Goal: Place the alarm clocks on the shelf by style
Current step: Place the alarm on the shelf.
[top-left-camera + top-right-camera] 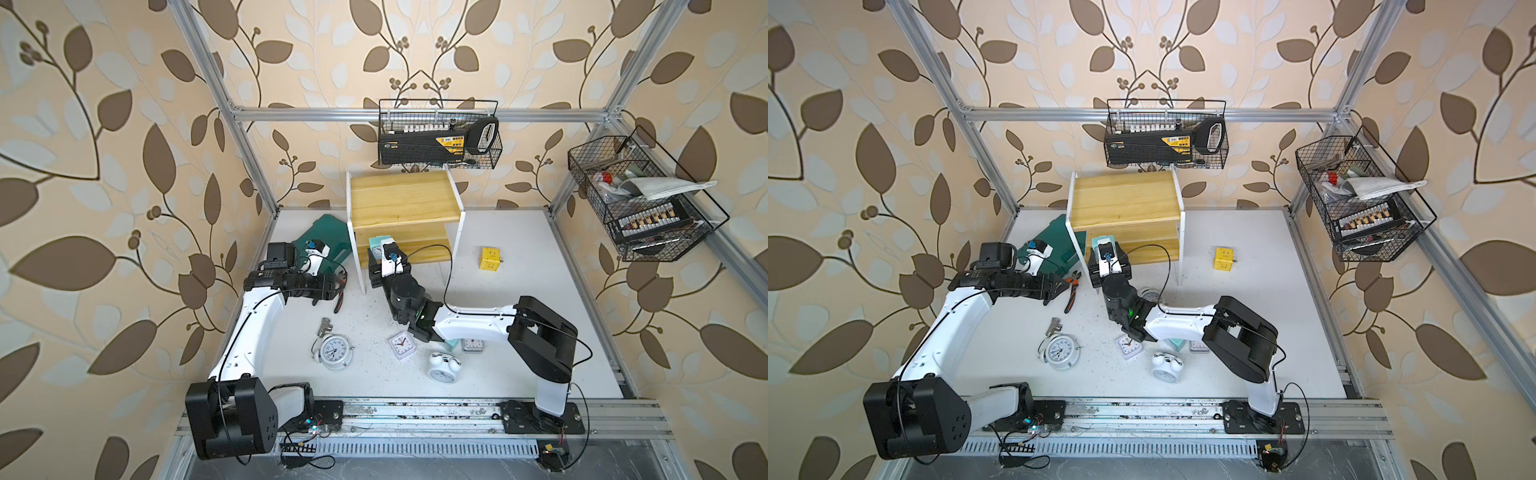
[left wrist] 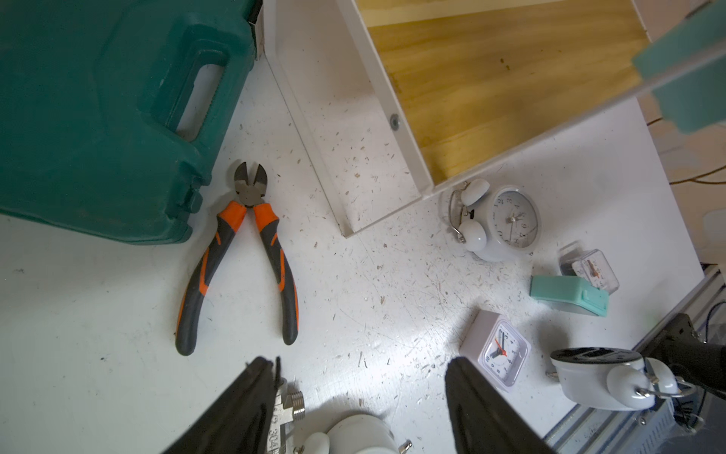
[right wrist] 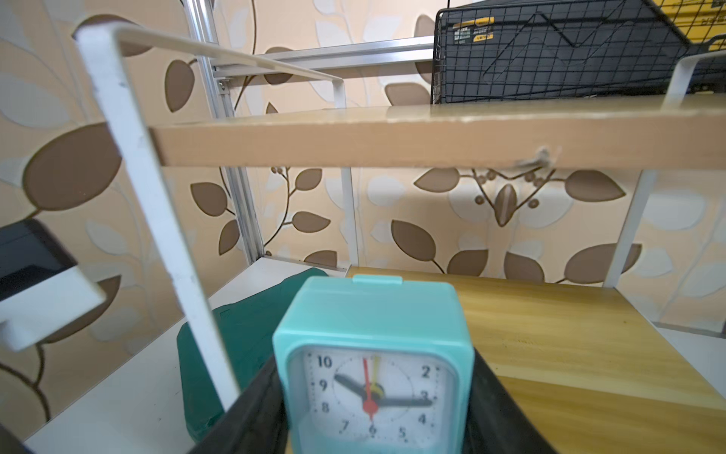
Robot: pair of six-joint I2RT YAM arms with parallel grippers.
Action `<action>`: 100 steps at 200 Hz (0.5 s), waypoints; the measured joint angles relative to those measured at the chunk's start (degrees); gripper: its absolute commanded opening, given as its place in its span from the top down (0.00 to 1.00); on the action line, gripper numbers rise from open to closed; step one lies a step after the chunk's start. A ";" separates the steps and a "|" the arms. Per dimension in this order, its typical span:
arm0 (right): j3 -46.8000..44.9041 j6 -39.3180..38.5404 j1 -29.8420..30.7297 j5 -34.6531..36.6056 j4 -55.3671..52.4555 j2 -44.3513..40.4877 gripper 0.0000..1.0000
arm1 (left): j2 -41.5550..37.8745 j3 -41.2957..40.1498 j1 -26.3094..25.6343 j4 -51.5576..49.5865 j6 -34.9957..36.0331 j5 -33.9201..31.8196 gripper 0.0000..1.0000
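My right gripper is shut on a mint square alarm clock, dial towards the camera, at the front left of the shelf's lower board. In a top view this clock sits by the shelf's left white frame. My left gripper hangs open over the table, holding nothing, with a round twin-bell clock just beneath it. Loose on the table lie a lilac square clock, a grey one, a second mint one and two more round clocks.
A green tool case lies left of the shelf, with orange-black pliers beside it. A metal fitting lies on the table. A yellow cube sits right of the shelf. Wire baskets hang on the frame.
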 measured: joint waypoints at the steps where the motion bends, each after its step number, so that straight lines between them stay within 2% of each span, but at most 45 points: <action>1: 0.09 0.02 -0.02 0.00 -0.07 0.07 0.60 | 0.00 0.00 0.00 0.00 0.00 0.04 0.28; 100: 7.13 2.75 -1.70 -1.05 -5.18 8.04 0.53 | -0.09 -0.22 0.00 0.00 0.02 1.73 0.28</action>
